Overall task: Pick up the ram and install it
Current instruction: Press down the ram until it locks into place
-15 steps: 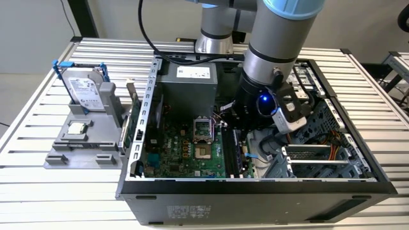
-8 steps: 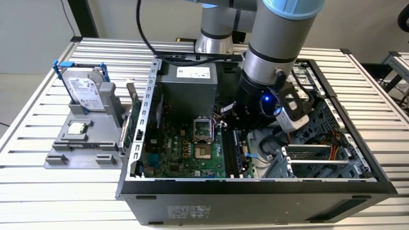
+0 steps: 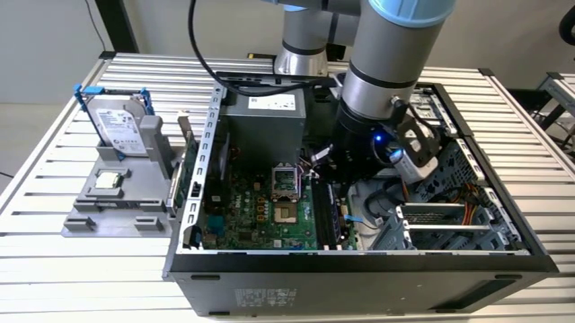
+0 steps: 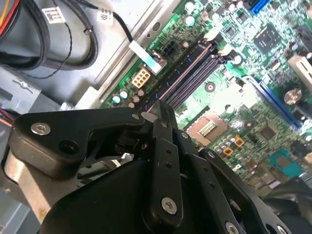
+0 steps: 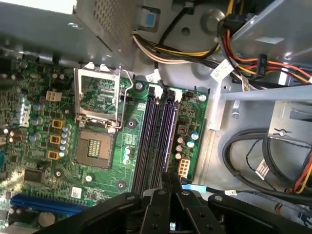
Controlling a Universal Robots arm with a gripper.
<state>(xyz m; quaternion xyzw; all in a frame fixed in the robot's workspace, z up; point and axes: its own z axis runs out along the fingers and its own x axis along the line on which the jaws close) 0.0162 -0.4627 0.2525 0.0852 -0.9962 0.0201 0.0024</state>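
Green mobo, black slots just beneath tool

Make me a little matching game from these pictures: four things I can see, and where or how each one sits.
Things:
1. hard drive
2. square chip
3. motherboard
4. hand, in the first wrist view

Places:
a. lying flat on the grey holder
b. standing upright in the grey holder
c. over the black slots
d. green, inside the open case

Pairs: 1-b, 2-a, 3-d, 4-c
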